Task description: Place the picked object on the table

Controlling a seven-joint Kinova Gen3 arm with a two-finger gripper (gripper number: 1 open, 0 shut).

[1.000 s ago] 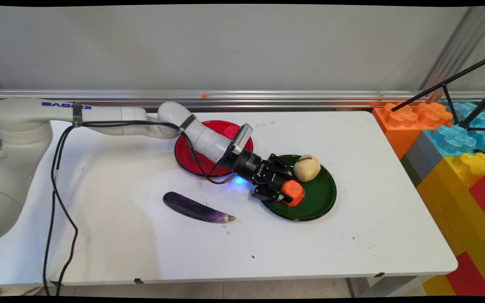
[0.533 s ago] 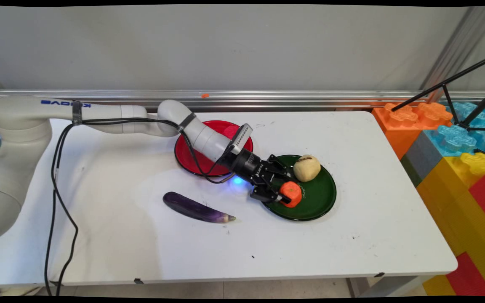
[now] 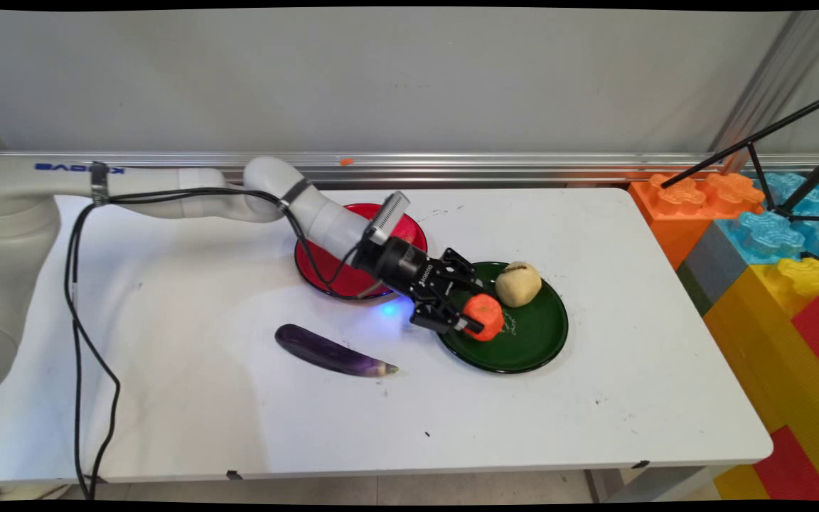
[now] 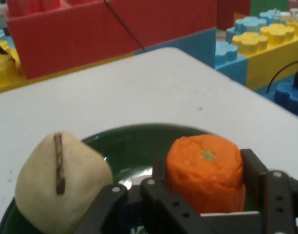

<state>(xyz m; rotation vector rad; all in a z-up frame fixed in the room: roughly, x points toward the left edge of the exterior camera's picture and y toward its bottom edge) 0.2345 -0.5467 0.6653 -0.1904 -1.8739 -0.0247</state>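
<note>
The tool (image 3: 479,317) is closed on an orange carrot chunk (image 3: 485,316), one finger on either side, holding it over the left part of the green plate (image 3: 534,348). Just to the chunk's far right, a beige potato (image 3: 518,283) lies on the same plate. The red plate (image 3: 324,267) sits to the left under the wrist, and a purple eggplant (image 3: 335,352) lies on the tabletop (image 3: 594,427), nearer and left.

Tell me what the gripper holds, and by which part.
The gripper holds the orange carrot piece by its two opposite sides, above the green plate.
</note>
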